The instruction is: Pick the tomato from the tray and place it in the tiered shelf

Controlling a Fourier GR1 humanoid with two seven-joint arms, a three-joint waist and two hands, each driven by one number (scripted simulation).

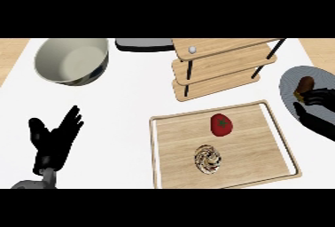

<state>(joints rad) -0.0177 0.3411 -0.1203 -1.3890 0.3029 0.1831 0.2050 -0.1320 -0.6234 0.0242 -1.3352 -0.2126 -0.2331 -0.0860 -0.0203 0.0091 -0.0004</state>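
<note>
While right hand [318, 98] hovers off-tray, fingers unreadable, tomato [222, 125] sits untouched; reaching could clip tiered shelf [219, 66]; left hand [56, 137] open.

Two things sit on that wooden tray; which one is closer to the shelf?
The red tomato. It lies on the wooden tray nearer the tiered wooden shelf than the brown-and-white swirled pastry, which sits toward the tray's near edge.
</note>
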